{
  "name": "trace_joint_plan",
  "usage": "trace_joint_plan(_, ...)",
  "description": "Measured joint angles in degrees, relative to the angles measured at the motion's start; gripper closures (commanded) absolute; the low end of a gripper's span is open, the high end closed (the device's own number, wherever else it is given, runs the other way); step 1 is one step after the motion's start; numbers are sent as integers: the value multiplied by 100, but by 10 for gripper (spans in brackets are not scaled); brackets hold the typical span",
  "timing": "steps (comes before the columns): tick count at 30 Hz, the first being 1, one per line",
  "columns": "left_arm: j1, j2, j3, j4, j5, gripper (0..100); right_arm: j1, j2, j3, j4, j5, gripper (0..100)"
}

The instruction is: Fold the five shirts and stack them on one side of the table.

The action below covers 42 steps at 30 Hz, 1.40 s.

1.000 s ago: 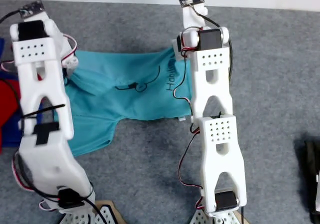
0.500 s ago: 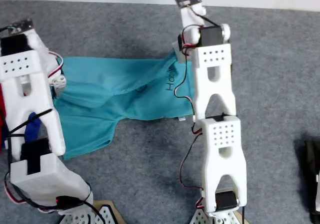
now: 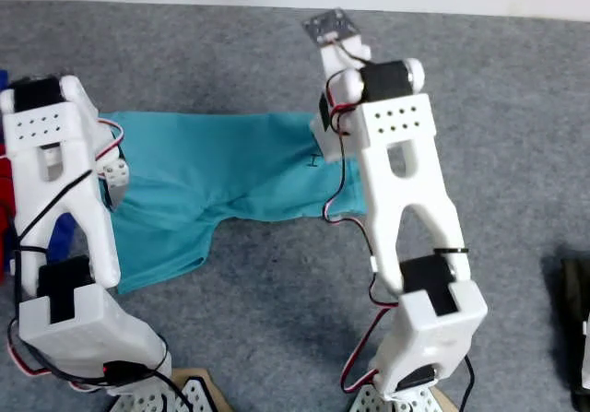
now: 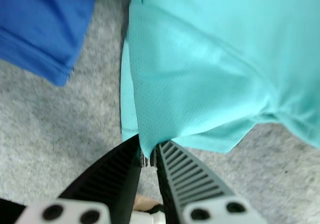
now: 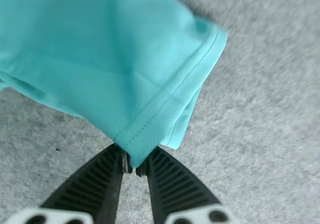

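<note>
Teal shirt: the teal shirt (image 3: 221,168) lies spread on the grey table (image 3: 277,320), in its far half, between the two arms and closer to the left edge than the right.
Long axis: it runs left to right across the table, roughly parallel to the far edge, from one gripper to the other.
Far border: straight and fairly taut from end to end.
Near border: uneven; at the left end a broad flap points toward the near edge, and the rest of the cloth is a narrower band.
Right end: a corner with a stitched hem, pointing toward the right edge, with a little dark print just beside it.
Left gripper: the left gripper (image 4: 147,154) is at the shirt's left end, its fingers (image 4: 180,171) almost together and pinching a thin fold of teal cloth between the ribbed pads. In the high view it (image 3: 115,168) sits at the left end of the cloth.
Right gripper: the right gripper (image 5: 131,165) is at the shirt's right end, its fingers (image 5: 167,176) nearly closed and clamped on the hemmed corner. In the high view it (image 3: 323,122) sits over the far right corner of the cloth.
Blue shirt: the blue shirt (image 4: 45,23) lies at the left edge, just beside the teal one.
Red shirt: the red shirt (image 3: 5,182) is at the left edge, partly behind the left arm.
Black object: a black object (image 3: 576,320) is at the right edge, well apart from the shirts.
</note>
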Motion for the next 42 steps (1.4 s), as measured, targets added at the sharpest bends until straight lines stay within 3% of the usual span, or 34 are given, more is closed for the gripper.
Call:
trace_joint_plan(10, -396, -360, 914, -246, -246, 995, 0, -853, 2409, -1503, 0, 992)
trace_joint_plan(23, -448, -2075, 2312, -334, -281, 993, 325, -1495, 2848, -1618, 70, 992)
trace_joint_plan(33, -448, -2163, 4299, -1846, -281, 993, 659, -1495, 3877, -2462, 167, 992)
trace_joint_plan(42, -448, -2163, 5029, -3007, -281, 948, 659, -1495, 4448, -3218, 167, 989)
